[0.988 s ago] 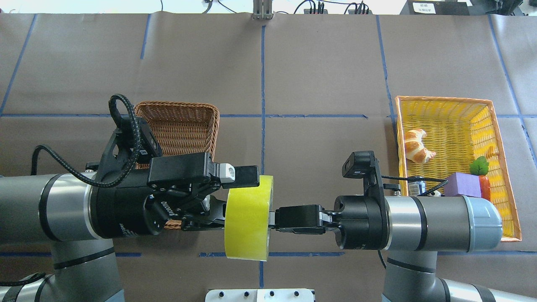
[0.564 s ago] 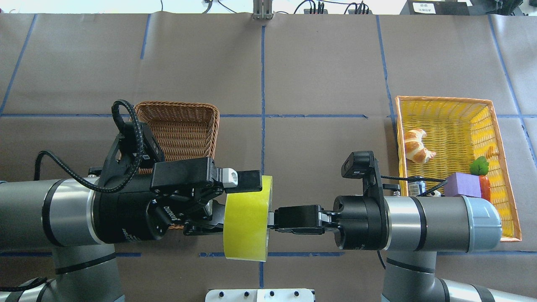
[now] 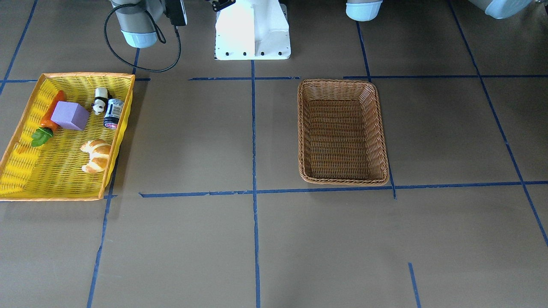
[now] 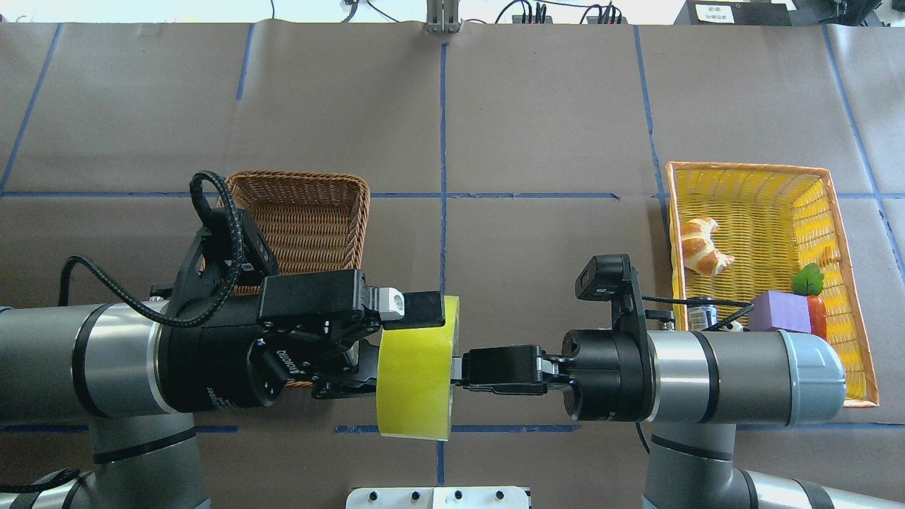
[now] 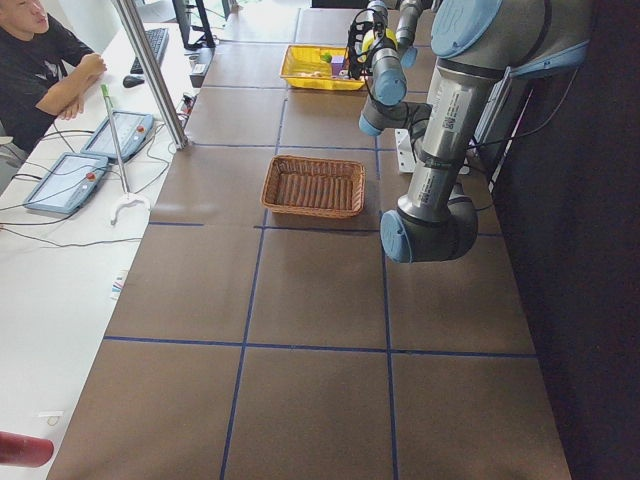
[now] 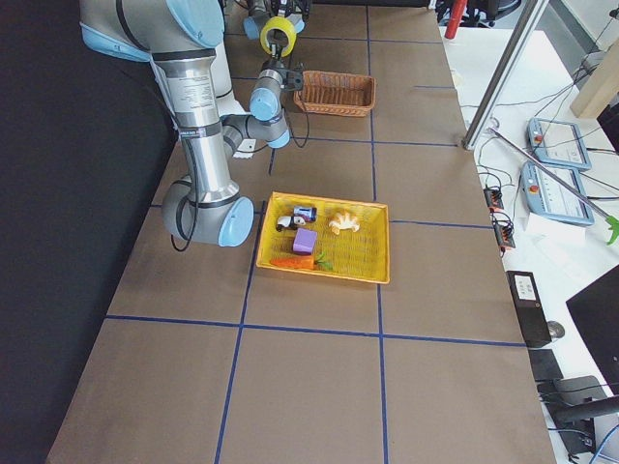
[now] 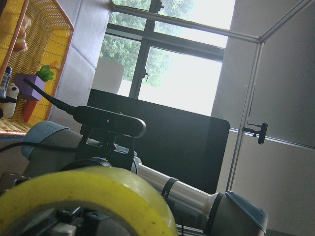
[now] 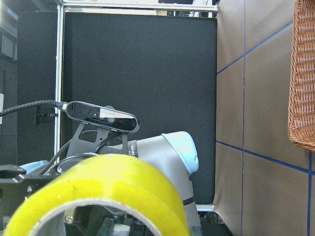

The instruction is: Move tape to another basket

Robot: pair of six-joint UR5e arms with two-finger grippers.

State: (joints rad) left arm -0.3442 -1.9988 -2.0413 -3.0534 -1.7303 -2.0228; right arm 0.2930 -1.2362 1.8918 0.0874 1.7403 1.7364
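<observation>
Overhead exterior | you are watching the right gripper [image 4: 458, 370] pinching the tape [image 4: 416, 367] by its wall, holding it in the air near the basket [image 4: 297, 185] | left gripper [image 4: 387, 346] is hovering at the roll's other side, fingers spread, one lying over its rim.

Glossy tape [image 4: 416, 371], woven wicker basket [image 4: 304, 212]

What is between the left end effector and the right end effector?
The tape lies between the left end effector and the right end effector; the overhead exterior view shows it.
</observation>
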